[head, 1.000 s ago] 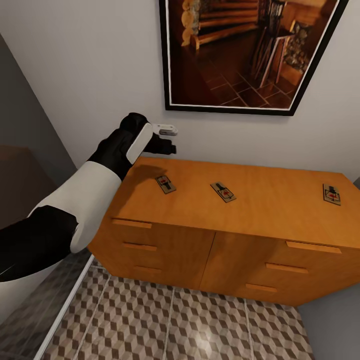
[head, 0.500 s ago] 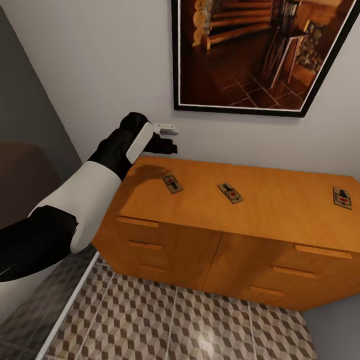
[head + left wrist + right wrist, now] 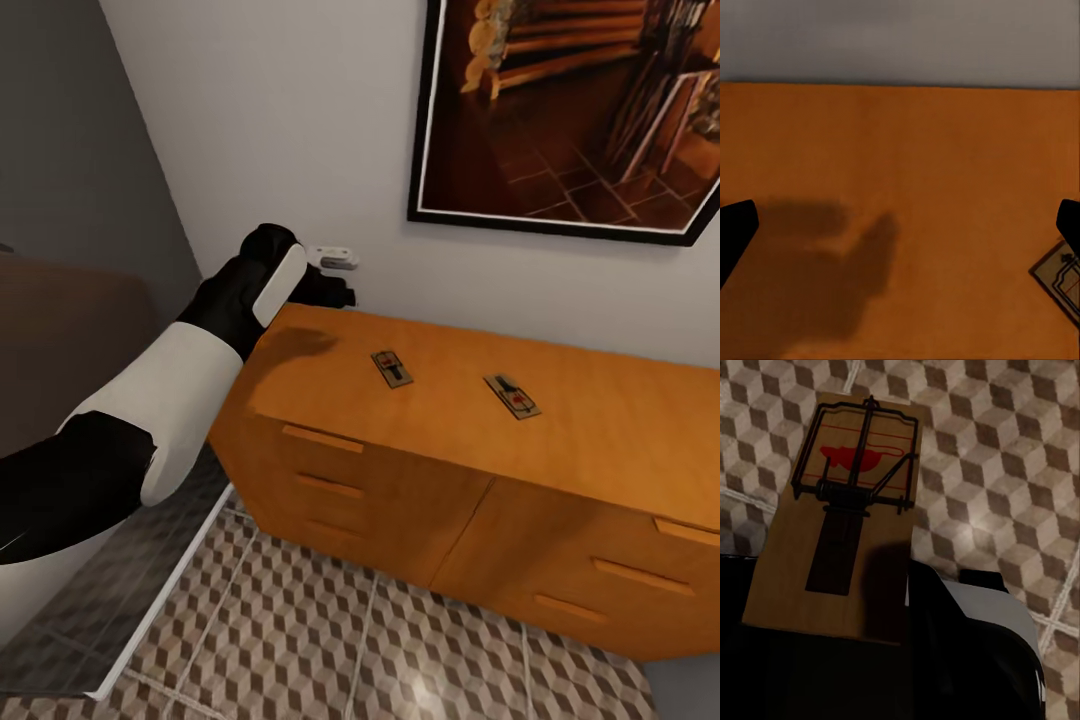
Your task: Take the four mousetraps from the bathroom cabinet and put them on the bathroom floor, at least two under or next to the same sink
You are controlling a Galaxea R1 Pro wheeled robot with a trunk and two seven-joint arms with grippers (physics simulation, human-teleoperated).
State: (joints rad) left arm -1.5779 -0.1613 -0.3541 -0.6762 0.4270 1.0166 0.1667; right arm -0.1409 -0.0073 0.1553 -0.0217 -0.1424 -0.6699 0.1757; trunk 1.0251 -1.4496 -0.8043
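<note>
Picture [image 3: 575, 110]: a dark-framed print of a wooden interior, hung on the wall.
Wall [image 3: 290, 120]: pale grey, plain.
Glass panel [image 3: 100, 610]: white-edged, seen at floor level.

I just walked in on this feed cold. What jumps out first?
A mousetrap looms close in the right wrist view, held at the right gripper above the patterned floor tiles. Two more mousetraps lie on top of the orange cabinet, with the left gripper hovering open over its left end.
</note>
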